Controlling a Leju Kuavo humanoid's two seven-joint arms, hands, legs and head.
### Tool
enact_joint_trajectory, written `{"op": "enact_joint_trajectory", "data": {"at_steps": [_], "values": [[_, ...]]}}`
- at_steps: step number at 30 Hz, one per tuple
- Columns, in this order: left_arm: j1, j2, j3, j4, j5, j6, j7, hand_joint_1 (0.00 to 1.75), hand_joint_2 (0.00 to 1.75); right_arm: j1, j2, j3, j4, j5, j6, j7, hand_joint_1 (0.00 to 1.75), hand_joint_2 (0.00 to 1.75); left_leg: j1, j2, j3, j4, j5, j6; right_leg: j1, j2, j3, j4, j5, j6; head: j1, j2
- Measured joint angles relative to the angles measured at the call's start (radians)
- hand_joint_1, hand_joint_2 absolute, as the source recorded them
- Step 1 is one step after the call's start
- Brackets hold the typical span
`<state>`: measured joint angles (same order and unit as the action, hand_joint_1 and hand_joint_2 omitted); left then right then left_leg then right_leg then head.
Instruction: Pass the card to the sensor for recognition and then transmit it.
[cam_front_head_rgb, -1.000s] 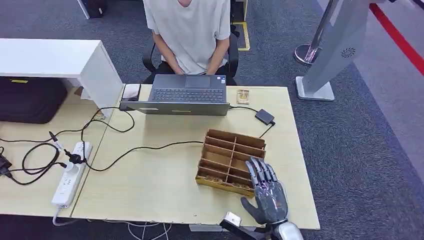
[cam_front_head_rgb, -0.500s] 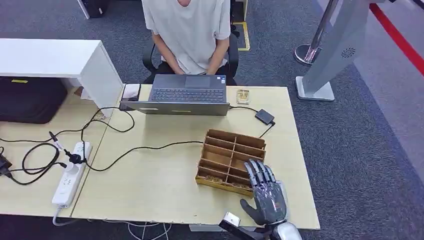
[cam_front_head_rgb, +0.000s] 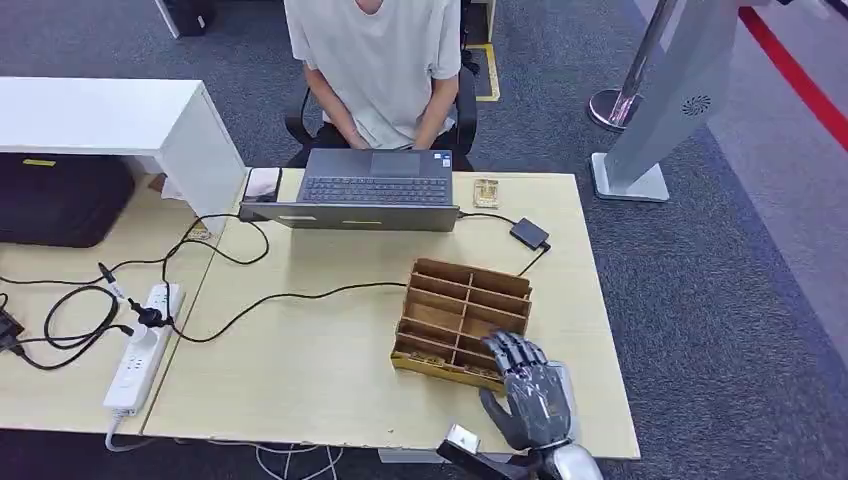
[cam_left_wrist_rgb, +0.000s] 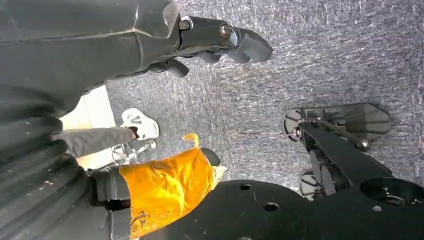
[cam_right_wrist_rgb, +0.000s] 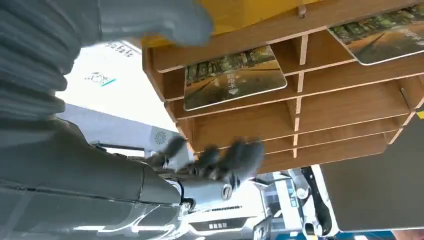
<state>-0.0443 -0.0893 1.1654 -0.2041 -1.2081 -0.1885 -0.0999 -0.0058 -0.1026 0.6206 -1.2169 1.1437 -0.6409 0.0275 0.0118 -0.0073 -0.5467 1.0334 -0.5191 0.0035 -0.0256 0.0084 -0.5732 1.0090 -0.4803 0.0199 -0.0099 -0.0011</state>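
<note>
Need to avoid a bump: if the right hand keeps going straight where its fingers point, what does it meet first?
Most likely the compartmented brown wooden card rack: the right hand hangs over its near corner, fingers curling toward the slots. Height above it is unclear.

- The head view looks down from high up at the pale wooden table (cam_front_head_rgb: 330, 370), with the person far across it.
- The right wrist view sits very close behind the right hand (cam_right_wrist_rgb: 215, 160) (turned around), facing the brown wooden slotted box (cam_right_wrist_rgb: 300, 115). The head view shows that box (cam_front_head_rgb: 462, 300) too.
- The left wrist view looks down at the grey carpet floor (cam_left_wrist_rgb: 320, 55).
</note>
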Motion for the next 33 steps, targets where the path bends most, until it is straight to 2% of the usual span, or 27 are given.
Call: {"op": "enact_joint_trajectory", "data": {"at_steps": [24,30,33], "values": [[0.0,0.0,0.002,0.0,-0.006,0.0,-0.008,0.0,1.75,-0.004,0.0,0.002,0.001,-0.045,-0.011,-0.008,1.75,1.75,0.0,0.0,0.0,0.0,0.0,0.0,0.0,0.0,0.0,0.0,0.0,0.0,0.0,0.0],[0.0,0.003,0.002,0.0,-0.011,0.03,-0.017,0.0,1.75,-0.004,0.0,0.0,0.021,-0.078,-0.036,-0.04,1.75,1.75,0.0,0.0,0.0,0.0,0.0,0.0,0.0,0.0,0.0,0.0,0.0,0.0,0.0,0.0],[0.0,0.007,0.002,0.0,-0.013,0.031,-0.011,0.0,1.75,-0.005,0.0,-0.005,0.021,-0.147,-0.026,-0.08,1.75,1.75,0.0,0.0,0.0,0.0,0.0,0.0,0.0,0.0,0.0,0.0,0.0,0.0,0.0,0.0]]}}
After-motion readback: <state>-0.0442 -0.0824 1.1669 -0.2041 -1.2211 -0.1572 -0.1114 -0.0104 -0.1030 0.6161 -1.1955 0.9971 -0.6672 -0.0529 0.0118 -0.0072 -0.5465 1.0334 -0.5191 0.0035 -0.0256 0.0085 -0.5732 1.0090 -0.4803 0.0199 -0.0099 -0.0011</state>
